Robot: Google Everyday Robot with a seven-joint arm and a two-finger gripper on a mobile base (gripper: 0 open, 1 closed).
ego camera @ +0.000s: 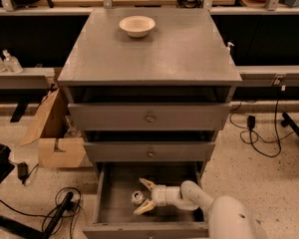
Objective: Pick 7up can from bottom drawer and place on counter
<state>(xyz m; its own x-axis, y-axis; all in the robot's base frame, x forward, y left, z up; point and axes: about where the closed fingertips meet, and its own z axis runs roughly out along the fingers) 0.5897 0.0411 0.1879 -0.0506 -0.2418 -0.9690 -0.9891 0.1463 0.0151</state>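
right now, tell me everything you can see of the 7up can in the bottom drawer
The 7up can is small, pale and silvery, with a shiny metal top facing up, so it looks upright on the grey floor of the open bottom drawer. The gripper reaches into the drawer, its open fingers spread either side of the can; whether they touch it cannot be told.

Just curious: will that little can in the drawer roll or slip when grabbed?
The can seems upright, so it would likelier tip than roll. Its shiny metal may slip. The open claw straddles it in the drawer, so a nudge could topple it.
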